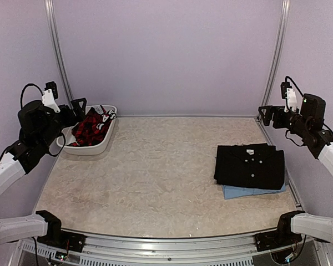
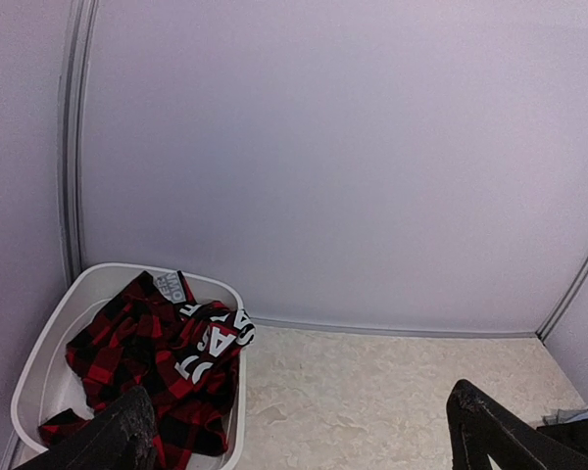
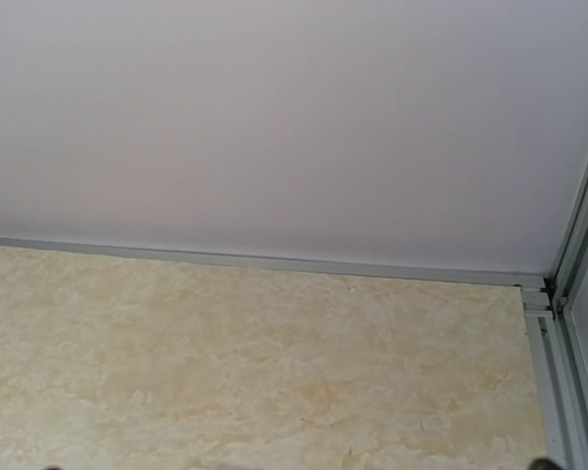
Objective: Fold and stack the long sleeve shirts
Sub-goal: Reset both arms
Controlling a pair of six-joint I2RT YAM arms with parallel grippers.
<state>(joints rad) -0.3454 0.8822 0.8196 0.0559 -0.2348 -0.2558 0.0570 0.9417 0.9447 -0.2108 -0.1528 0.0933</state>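
Most of the light blue shirt lies hidden under the black shirt; only a strip peeks out along the black shirt's near edge. Well left of the black shirt, the bin wall covers the lower part of a red plaid cloth, and its white lettering is too crumpled to read. The left end effector has both fingers cut off by its wrist view's lower edge. The right end effector shows in its own view only as two dark specks, far apart, at the bottom edge.
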